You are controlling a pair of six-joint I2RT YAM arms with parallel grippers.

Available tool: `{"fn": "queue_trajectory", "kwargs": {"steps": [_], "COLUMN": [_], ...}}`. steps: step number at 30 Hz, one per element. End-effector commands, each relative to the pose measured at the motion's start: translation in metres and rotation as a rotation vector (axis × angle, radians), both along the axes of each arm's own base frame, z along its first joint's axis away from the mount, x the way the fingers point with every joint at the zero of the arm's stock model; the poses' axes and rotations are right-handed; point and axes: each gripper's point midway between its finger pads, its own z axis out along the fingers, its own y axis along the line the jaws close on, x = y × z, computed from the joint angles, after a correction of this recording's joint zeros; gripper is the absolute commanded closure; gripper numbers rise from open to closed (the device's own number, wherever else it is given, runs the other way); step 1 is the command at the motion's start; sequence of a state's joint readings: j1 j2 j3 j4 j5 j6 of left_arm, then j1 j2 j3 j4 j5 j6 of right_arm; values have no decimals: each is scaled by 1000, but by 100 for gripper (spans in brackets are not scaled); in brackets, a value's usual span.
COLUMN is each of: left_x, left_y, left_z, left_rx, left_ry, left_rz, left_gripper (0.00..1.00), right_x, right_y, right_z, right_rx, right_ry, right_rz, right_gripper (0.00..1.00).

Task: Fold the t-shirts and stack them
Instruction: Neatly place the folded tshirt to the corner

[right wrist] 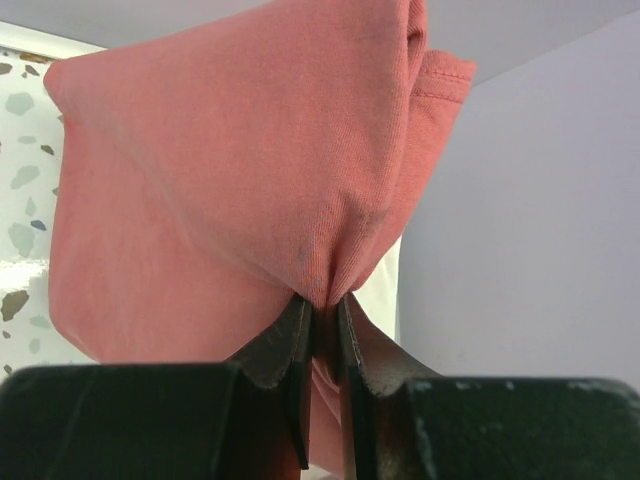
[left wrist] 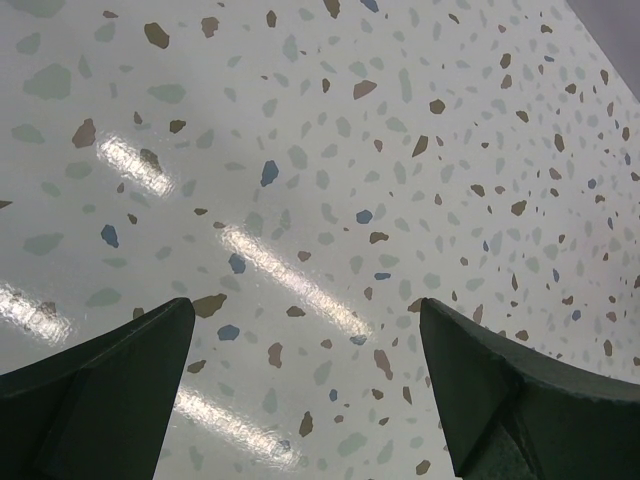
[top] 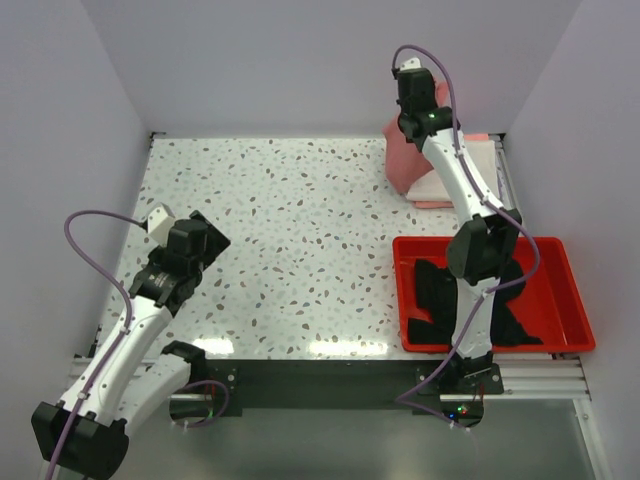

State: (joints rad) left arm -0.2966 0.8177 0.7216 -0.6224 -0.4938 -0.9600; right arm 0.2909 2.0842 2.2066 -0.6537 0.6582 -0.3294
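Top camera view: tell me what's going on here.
The right gripper is shut on a pinch of the rose-red t-shirt and holds it up at the far right corner of the table, by the cream-white shirt and the peach-pink shirt lying there. The black t-shirt sits in the red tray at the near right. The left gripper hangs open over bare tabletop, holding nothing.

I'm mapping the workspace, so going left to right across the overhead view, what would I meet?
First the left gripper → rose-red t-shirt → cream-white t-shirt. The red tray overlaps the shirts sideways, so it is left out.
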Motion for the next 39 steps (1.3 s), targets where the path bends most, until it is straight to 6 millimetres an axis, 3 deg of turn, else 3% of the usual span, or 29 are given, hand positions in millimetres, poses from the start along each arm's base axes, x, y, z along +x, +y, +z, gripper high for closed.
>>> {"fn": "queue_trajectory", "kwargs": {"steps": [1,4,8,20,25,26,27,35,39], "left_x": [-1,0,1,5,8,8,9,9,10], "left_y": [4,5,4,4,3,2,2,4,5], "left_z": [1,0,-2,-5,-6,-6,-6,-3,-1], "left_rx": [-6,-4,-4,5,6,4,4,13,16], "left_ry": [-12,-12,-7,8,15,15,16,21,15], "left_rz": [29,31,29,36,35,32,30,38,43], "left_gripper": [0,0,0,0,0,0,0,0,0], "right_x": [-15,-15,-10,10,21,20,21,22,24], "right_y": [-18,-33,-57,-133,-126,-143,-146,-181,-189], "right_z": [51,46,25,-50,-92,-98,-103,-115,-119], "right_rx": [40,38,50,124,195,192,184,133,152], "right_ry": [-109,-110,-73,22,89,97,101,93,88], "right_rz": [-34,-67,-118,-267,-201,-229,-233,-322,-318], "right_gripper": [100,100,100,100,100,100,100,100,100]}}
